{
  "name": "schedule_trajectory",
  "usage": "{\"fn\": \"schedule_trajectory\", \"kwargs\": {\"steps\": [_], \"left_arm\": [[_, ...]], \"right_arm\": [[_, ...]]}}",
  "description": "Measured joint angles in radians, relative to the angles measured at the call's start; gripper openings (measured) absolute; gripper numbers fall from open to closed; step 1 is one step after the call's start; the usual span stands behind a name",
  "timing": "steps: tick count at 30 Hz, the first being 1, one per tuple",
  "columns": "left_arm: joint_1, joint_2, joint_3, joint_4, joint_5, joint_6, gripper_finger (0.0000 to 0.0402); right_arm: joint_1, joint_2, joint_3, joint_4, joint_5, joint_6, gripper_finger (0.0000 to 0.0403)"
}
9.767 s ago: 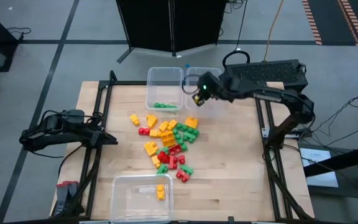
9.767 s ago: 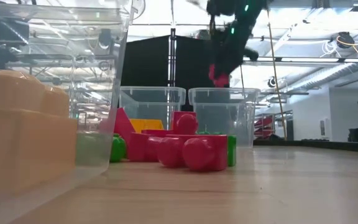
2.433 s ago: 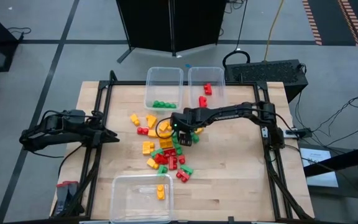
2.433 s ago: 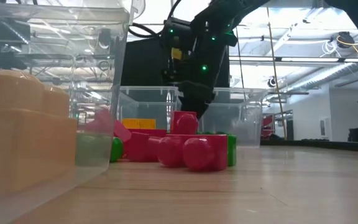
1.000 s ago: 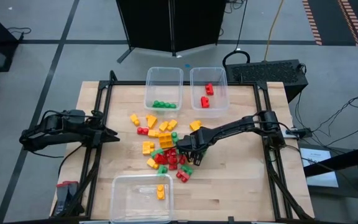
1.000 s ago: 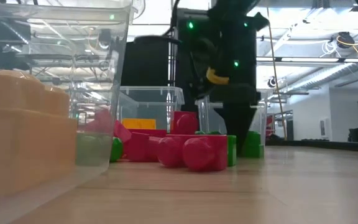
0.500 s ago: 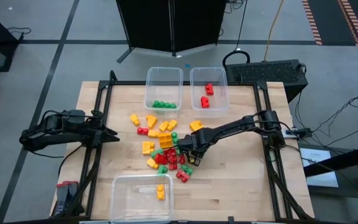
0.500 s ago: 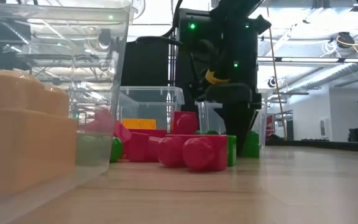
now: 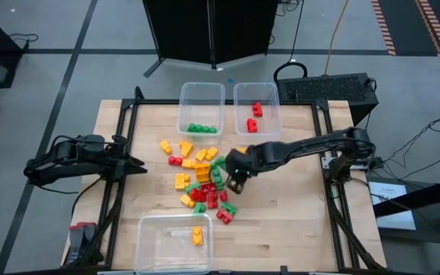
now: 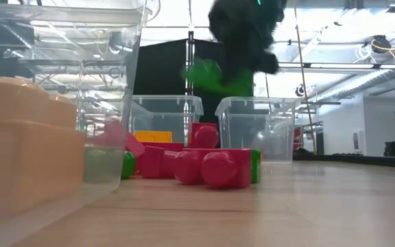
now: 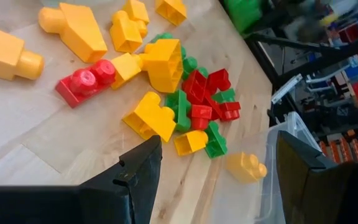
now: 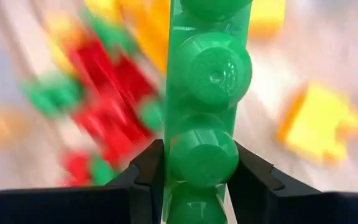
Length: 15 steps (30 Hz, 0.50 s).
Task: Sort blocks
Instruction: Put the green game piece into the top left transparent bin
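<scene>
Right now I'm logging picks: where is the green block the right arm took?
Clamped in the right gripper, the green block is lifted above the block pile at mid-table.

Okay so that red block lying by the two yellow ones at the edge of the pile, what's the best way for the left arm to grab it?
Grip the red block across its long flat sides, coming from above. It lies flat on the table with bare wood along both sides; its studded end would slip. The left gripper waits open at the table's left edge.
</scene>
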<state>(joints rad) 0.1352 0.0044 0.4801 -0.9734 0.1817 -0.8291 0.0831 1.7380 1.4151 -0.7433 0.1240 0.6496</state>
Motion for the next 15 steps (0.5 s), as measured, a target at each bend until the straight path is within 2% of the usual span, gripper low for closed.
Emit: {"fn": "schedule_trajectory", "kwargs": {"steps": [5, 9, 12, 15], "left_arm": [[0.000, 0.000, 0.000, -0.001, -0.010, 0.000, 0.0210], [0.000, 0.000, 0.000, -0.001, -0.020, 0.000, 0.0210], [0.000, 0.000, 0.000, -0.001, -0.023, 0.000, 0.0210], [0.000, 0.000, 0.000, -0.002, -0.024, -0.001, 0.0210]], "right_arm": [[-0.081, -0.091, 0.001, 0.288, 0.068, -0.065, 0.0114], [-0.191, -0.090, 0.002, 0.482, 0.081, -0.119, 0.0114], [-0.270, -0.053, 0.002, 0.586, 0.025, -0.140, 0.0114], [-0.325, -0.010, 0.009, 0.597, -0.041, -0.149, 0.0114]]}}
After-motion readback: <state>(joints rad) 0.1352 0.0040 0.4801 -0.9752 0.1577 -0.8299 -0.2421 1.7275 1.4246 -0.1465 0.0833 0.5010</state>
